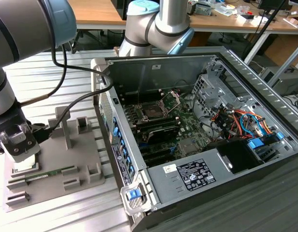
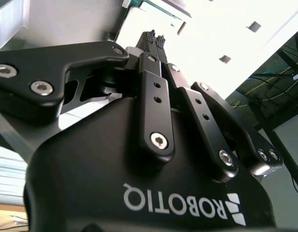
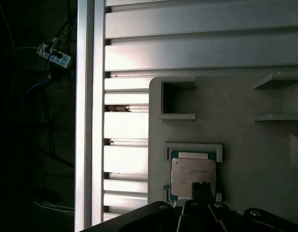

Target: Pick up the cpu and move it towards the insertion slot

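Observation:
The cpu (image 3: 192, 175), a flat square chip with a silvery top and a thin green rim, lies in a walled pocket of the grey tray (image 3: 250, 159). My gripper (image 3: 201, 189) hangs just over the chip's near edge. In the second wrist view the gripper (image 2: 155, 36) has its two black fingertips pressed together, with nothing showing between them. In the exterior view the gripper (image 1: 24, 157) stands over the tray's (image 1: 83, 181) left end, hiding most of the cpu. The insertion slot (image 1: 151, 111), a black socket with its silver frame raised, sits on the board inside the open computer case.
A long green memory stick (image 1: 47, 172) lies on the tray beside the gripper. Upright grey posts (image 1: 67, 128) rise from the tray. The case's side wall (image 1: 121, 159) stands between tray and socket. Bundled cables (image 1: 236, 121) and a power supply (image 1: 202, 171) fill the case's right part.

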Motion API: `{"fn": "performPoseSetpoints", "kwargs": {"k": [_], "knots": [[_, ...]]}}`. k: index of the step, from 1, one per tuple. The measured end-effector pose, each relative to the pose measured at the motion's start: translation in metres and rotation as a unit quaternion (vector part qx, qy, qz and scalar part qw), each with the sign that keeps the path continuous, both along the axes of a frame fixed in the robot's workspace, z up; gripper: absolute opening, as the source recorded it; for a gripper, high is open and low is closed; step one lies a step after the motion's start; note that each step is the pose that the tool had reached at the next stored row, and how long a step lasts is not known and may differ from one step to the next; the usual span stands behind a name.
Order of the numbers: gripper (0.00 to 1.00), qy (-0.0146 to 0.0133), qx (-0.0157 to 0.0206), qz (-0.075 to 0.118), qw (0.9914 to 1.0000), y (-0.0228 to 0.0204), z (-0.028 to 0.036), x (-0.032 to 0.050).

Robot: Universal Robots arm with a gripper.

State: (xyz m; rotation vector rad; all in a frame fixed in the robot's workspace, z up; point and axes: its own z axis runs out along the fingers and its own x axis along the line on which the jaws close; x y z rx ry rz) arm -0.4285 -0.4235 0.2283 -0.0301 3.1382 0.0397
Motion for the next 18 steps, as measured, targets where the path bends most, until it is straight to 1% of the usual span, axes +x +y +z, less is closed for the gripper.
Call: {"fn": "performPoseSetpoints", "kwargs": {"k": [12, 18], "knots": [[0.11, 0.0, 0.0, 0.0, 1.0, 0.0, -0.0083, 0.0], [0.11, 0.0, 0.0, 0.0, 1.0, 0.0, -0.0096, 0.0]]}}
